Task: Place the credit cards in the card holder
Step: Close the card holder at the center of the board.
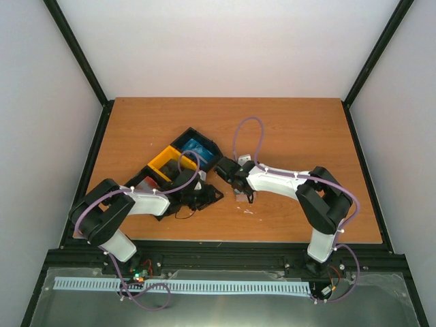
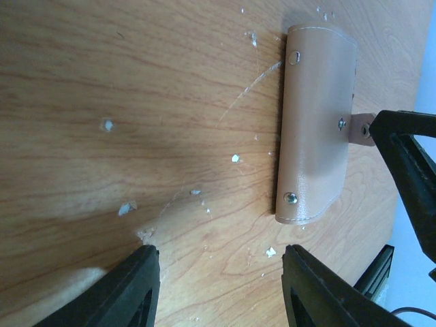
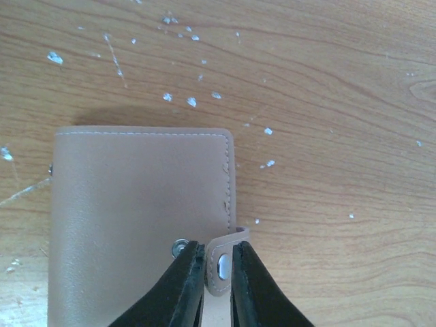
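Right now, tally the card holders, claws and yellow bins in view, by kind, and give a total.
card holder: 1
Claws: 2, the left claw and the right claw
yellow bin: 1
Total: 4

A lab robot cell: white panels (image 1: 225, 48) in black framing (image 1: 76, 48).

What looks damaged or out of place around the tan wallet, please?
White chips and a long curved scratch mar the wooden tabletop beside the tan leather card holder, whose snap strap is unfastened, pinched by the right gripper.
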You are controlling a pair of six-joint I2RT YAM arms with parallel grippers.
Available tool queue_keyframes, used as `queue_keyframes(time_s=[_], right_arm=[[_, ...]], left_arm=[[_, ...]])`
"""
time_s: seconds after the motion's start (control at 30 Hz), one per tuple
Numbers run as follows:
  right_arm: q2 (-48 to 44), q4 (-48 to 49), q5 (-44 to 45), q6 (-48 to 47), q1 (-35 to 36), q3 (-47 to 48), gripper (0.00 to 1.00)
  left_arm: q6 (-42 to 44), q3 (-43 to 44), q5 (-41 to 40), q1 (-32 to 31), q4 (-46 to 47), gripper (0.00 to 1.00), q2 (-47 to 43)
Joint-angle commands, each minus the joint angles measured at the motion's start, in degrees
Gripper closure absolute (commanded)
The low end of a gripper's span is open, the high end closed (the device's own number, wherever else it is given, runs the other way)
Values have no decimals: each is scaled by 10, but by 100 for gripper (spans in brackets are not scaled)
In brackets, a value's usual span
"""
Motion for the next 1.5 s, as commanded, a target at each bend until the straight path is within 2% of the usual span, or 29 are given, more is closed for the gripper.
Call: queue_keyframes(time_s=[0.0,0.2,0.43,0.97,1.47], right_arm=[[10,-29,26,14,5,15,86],[12,-40,27,12,5,17,86],[3,-41,27,18,5,14,97],[-13,43,-46,3,-12,-14,97],[4,46,-64,-10,-19,-12,97]], left_arm=[[7,7,-6,2,-13,49,13],[7,5,-4,2,-8,49,16],[9,4,-3,2,-8,49,14],[11,35,31,2,18,48,57],[9,54,25,2,12,49,88]])
